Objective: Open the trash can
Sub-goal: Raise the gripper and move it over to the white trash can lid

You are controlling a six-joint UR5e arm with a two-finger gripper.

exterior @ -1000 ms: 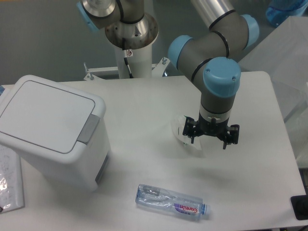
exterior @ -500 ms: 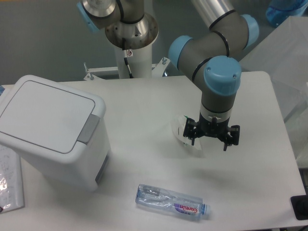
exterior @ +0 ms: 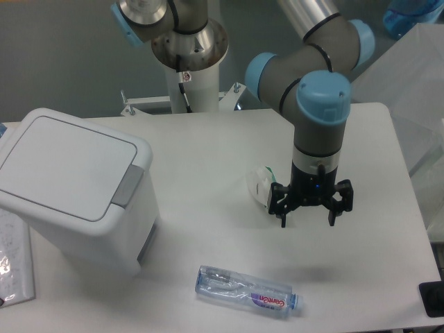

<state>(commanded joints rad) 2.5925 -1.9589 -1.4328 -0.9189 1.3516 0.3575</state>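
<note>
White trash can [exterior: 73, 191] sitting at table's [exterior: 208, 146] left edge, lid lying flat and shut, grey push tab [exterior: 125, 186] facing right. Gripper [exterior: 309, 207] hovering well apart on the right, fingers spread, holding nothing. Judging best approach: crossing left above the water bottle [exterior: 246, 291], then pressing straight onto the tab, not the lid.
</note>
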